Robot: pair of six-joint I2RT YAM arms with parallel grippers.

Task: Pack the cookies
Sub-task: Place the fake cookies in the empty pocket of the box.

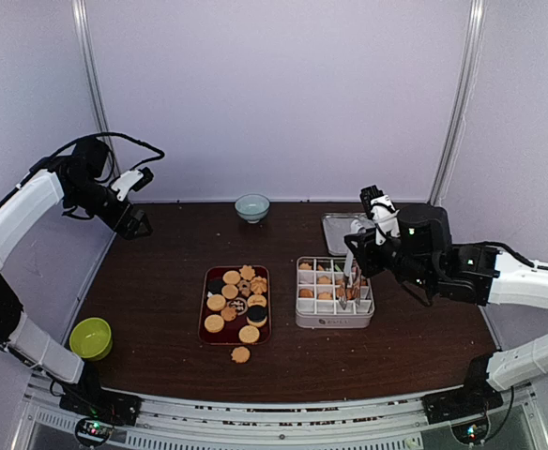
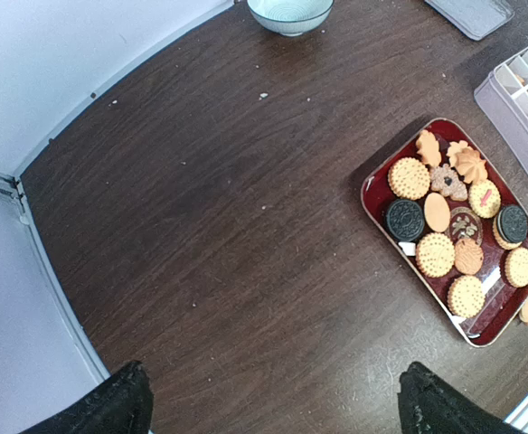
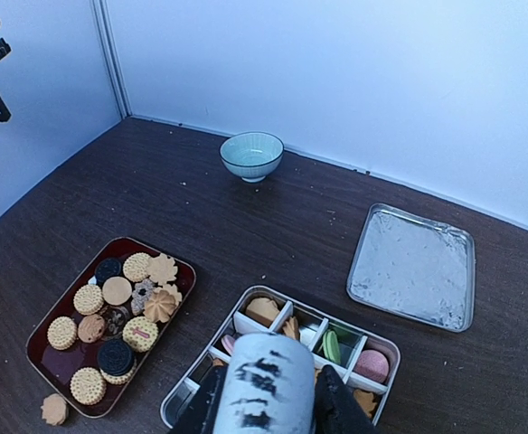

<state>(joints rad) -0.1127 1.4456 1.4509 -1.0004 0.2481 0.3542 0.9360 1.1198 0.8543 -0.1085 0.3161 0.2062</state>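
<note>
over the divided box point(image 1: 334, 320), my right gripper point(image 1: 354, 238) held a pair of tongs; left gripper point(image 2: 275, 400) gaped wide. cookies point(image 1: 237, 302) sat on the red tray point(image 1: 205, 317) and in compartments; box lettering was unreadable.

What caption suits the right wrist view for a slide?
Right gripper over a white divided box holding small round cookies; more wait on a dark red rectangular tray.

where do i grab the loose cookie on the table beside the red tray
Pinch the loose cookie across its rim, coming straight down. It lies flat on the table beside the red tray, so only its thin edges give opposing sides.
</note>
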